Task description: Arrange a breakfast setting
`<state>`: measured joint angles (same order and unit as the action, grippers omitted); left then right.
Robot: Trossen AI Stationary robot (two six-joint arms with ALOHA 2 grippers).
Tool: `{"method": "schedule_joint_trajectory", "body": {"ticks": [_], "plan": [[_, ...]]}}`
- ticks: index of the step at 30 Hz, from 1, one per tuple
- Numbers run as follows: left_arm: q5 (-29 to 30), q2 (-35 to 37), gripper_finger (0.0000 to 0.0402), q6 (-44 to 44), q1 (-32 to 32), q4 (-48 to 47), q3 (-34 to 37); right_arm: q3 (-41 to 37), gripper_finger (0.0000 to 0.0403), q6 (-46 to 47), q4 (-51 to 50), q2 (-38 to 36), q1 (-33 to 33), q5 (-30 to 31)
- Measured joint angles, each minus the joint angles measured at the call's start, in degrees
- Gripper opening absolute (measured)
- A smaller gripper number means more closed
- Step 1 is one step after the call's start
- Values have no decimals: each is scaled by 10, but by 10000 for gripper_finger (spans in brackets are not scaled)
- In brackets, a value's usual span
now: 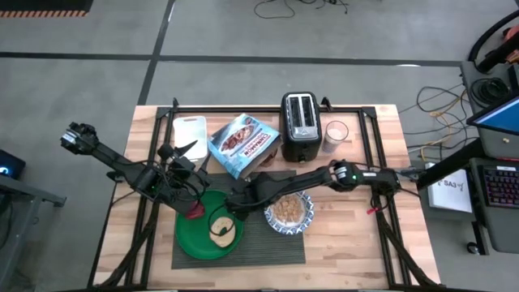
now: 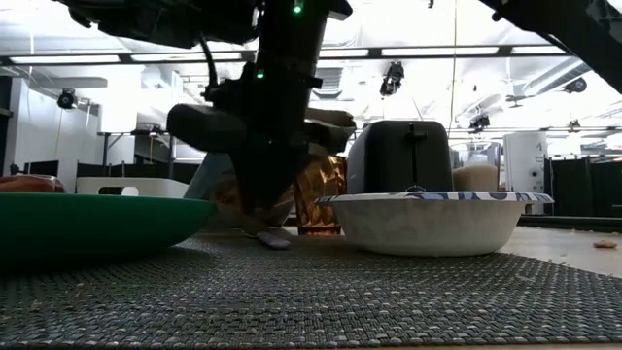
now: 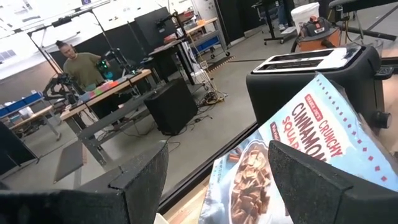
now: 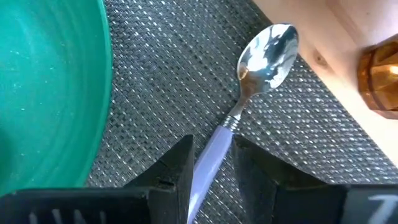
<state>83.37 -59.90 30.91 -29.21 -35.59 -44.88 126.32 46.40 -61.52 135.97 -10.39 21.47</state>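
A dark grey ribbed placemat point(image 1: 268, 239) lies at the table's near middle. On it stand a green plate point(image 1: 190, 239) with a bagel point(image 1: 221, 231) and a red fruit point(image 1: 195, 212), and a blue-and-white bowl point(image 1: 289, 212) of cereal. My right gripper point(image 1: 231, 197) is between plate and bowl, part open above a spoon point(image 4: 249, 93) with a pale handle. My left gripper point(image 1: 188, 148) is open and empty, raised left of the cereal box point(image 3: 298, 155). My right gripper has its two fingers apart above the spoon's pale handle point(image 4: 208, 155), across it. The fingers come from above, pointing down. The spoon's metal bowl end point(image 4: 270, 50) is down on the placemat near the mat's far edge, also seen in the low view point(image 2: 272, 239).
A black toaster point(image 1: 298, 126) stands at the far middle, a cup point(image 1: 335, 135) to its right, and a white tray point(image 1: 189, 130) at the far left. An amber see-through object point(image 4: 379, 74) stands on the wood just past the mat.
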Motion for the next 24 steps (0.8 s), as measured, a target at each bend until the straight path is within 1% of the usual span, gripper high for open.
{"method": "schedule_joint_trajectory", "body": {"ticks": [7, 24], "plan": [[-10, 0, 259, 0, 0, 0, 0, 2, 100, 11, -1, 9, 1, 3], [-10, 0, 259, 0, 0, 0, 0, -9, 100, 23, 2, 10, 1, 12]]}}
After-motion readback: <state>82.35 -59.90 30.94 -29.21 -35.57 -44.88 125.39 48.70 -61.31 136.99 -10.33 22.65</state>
